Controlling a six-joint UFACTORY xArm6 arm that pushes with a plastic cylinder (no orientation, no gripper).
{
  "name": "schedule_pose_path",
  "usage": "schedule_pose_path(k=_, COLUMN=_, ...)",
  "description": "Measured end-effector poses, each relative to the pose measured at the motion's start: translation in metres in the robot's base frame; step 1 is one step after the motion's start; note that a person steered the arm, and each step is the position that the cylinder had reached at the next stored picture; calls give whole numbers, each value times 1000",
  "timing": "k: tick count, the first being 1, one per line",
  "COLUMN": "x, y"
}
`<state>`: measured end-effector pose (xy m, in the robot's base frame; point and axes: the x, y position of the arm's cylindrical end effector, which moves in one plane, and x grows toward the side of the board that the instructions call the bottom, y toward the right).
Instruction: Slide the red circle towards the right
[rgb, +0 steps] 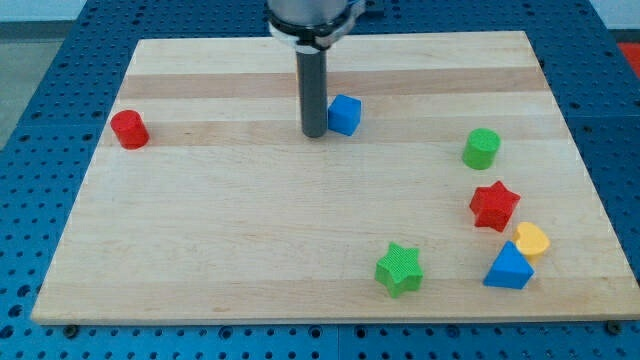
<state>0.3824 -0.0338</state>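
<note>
The red circle (129, 130) is a short red cylinder near the left edge of the wooden board (250, 230). My tip (314, 134) is well to its right, near the board's upper middle. It stands just left of a blue cube (344, 115), close to it or touching it; I cannot tell which.
A green cylinder (481, 148) and a red star (494, 206) sit at the view's right. A yellow heart (532, 240) and a blue triangle (509, 268) lie at the lower right, close together. A green star (400, 269) is near the bottom edge.
</note>
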Motion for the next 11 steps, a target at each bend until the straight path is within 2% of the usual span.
schedule_pose_path(k=1, x=-5, y=73)
schedule_pose_path(k=2, x=-18, y=78)
schedule_pose_path(k=3, x=33, y=55)
schedule_pose_path(k=4, x=37, y=-1)
schedule_pose_path(k=5, x=37, y=-81)
schedule_pose_path(k=9, x=32, y=-82)
schedule_pose_path(k=10, x=61, y=-114)
schedule_pose_path(k=11, x=98, y=-229)
